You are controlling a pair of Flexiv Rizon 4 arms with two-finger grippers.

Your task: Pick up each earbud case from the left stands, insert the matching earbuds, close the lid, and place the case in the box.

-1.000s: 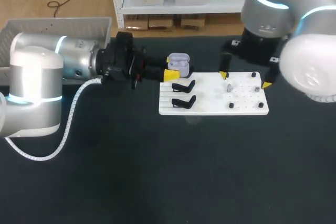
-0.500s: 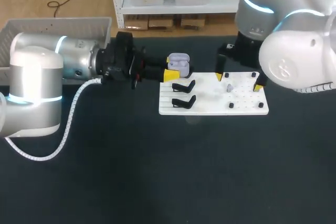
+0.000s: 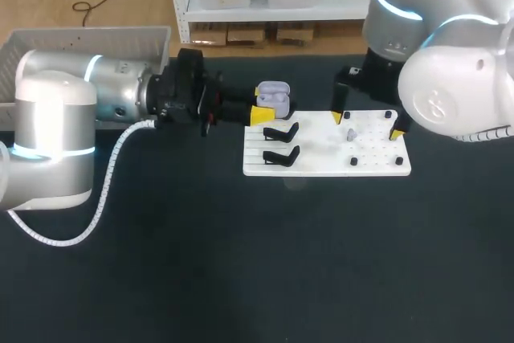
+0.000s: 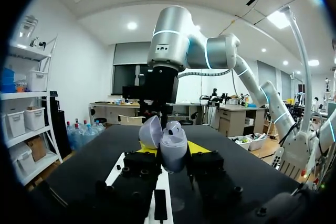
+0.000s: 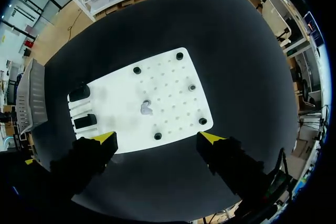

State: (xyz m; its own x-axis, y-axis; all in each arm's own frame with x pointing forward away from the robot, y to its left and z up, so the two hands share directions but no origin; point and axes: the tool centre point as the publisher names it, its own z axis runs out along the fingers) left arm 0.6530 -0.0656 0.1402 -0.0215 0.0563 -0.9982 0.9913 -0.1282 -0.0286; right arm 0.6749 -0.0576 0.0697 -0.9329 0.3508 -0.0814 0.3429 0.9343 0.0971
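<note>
Left gripper (image 4: 170,148) clenched the open earbud case (image 3: 273,95) clear of the stands, right gripper (image 5: 157,138) hung spread above an earbud (image 5: 146,108); inserting, closing and boxing seemingly remained.

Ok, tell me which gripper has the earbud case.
The left gripper, its fingers closed on the open lavender earbud case; the right gripper hangs open and empty above the white board.

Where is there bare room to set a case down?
Wide bare table lies on the robot's side of the white board. On the board, a strip between the stands and the earbud is free. Crowded: the far side, where the left gripper holds the earbud case and the right gripper hovers open.
</note>
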